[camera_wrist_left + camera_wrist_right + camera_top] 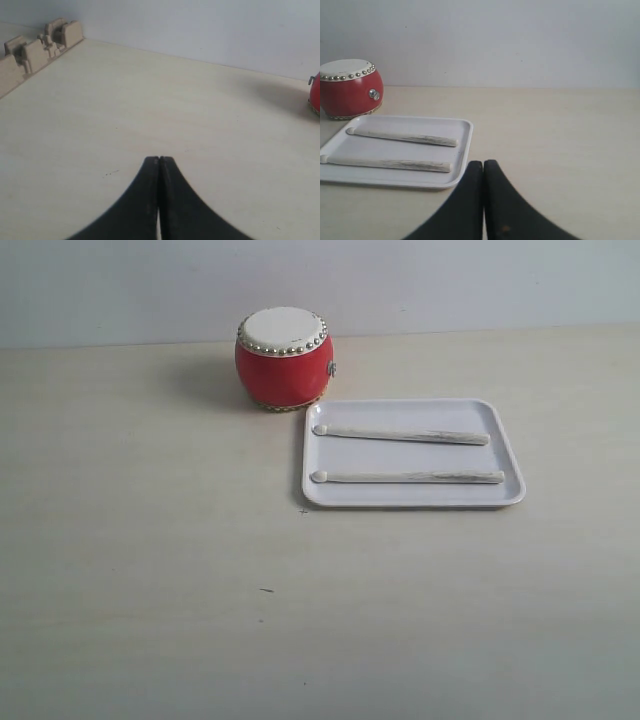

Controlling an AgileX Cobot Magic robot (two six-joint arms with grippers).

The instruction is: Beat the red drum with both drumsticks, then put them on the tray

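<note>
The red drum (284,359) stands upright at the back of the table, just behind the white tray's (415,497) left corner. Two cream drumsticks lie side by side in the tray, one farther back (402,435) and one nearer (408,477), tips pointing left. The right wrist view shows the drum (349,90), the tray (462,150) and both drumsticks (402,136) (387,163). My right gripper (483,164) is shut and empty, high above the table. Over bare table my left gripper (159,159) is shut and empty, with the drum's edge (315,97) far off. Neither arm shows in the exterior view.
The table is a pale wooden surface (150,540) with a plain wall behind it. In the left wrist view a beige fixture (35,50) sits at the table's far corner.
</note>
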